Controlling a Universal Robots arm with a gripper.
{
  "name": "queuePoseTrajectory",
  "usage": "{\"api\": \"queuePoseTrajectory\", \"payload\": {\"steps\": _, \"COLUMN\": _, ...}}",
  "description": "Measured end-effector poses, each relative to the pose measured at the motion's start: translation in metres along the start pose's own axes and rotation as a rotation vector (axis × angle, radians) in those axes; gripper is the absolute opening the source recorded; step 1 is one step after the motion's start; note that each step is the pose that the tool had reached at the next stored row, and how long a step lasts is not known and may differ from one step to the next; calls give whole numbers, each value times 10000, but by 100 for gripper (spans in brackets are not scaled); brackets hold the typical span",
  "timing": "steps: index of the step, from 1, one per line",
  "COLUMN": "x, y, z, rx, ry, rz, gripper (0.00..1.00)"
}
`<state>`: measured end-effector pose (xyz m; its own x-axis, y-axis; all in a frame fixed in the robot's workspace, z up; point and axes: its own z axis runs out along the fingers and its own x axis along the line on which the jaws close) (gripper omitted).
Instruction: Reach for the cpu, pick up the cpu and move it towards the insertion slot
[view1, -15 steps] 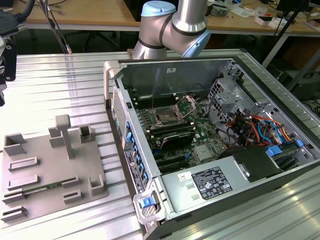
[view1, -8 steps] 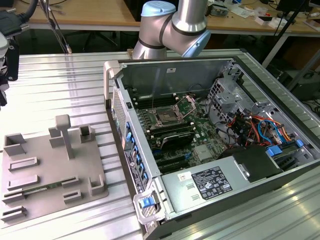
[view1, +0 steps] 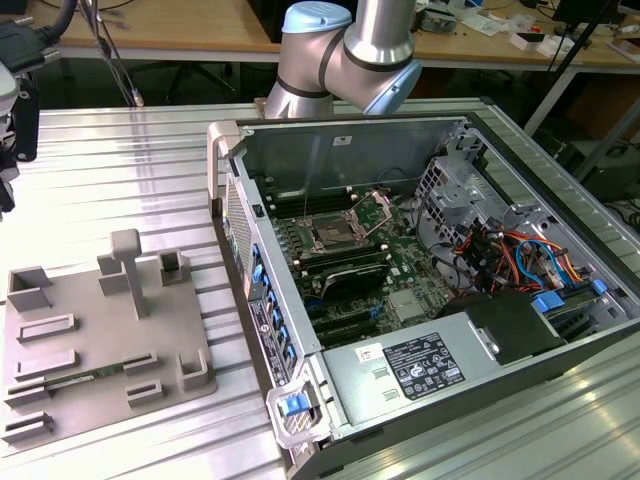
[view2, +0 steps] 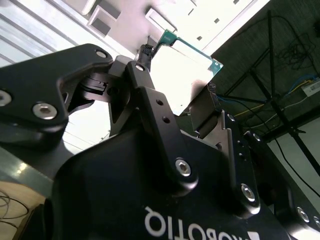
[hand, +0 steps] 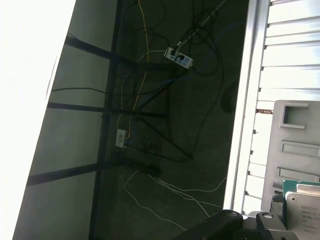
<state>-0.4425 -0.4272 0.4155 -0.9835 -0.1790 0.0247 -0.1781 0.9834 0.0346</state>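
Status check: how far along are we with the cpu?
Done: reach and grasp look complete. In the second wrist view the gripper seems shut on the cpu, with the grey tray behind it. In hand: the cpu, apparently lifted. Left: in the exterior view the insertion slot inside the computer case holds no chip, so the carry is unfinished.
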Motion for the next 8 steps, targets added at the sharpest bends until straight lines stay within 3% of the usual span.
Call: {"api": "queuePoseTrajectory", "payload": {"steps": 8, "x": 2, "y": 3, "z": -95, "rx": 1, "ry": 1, "rz": 0, "gripper": 55}}
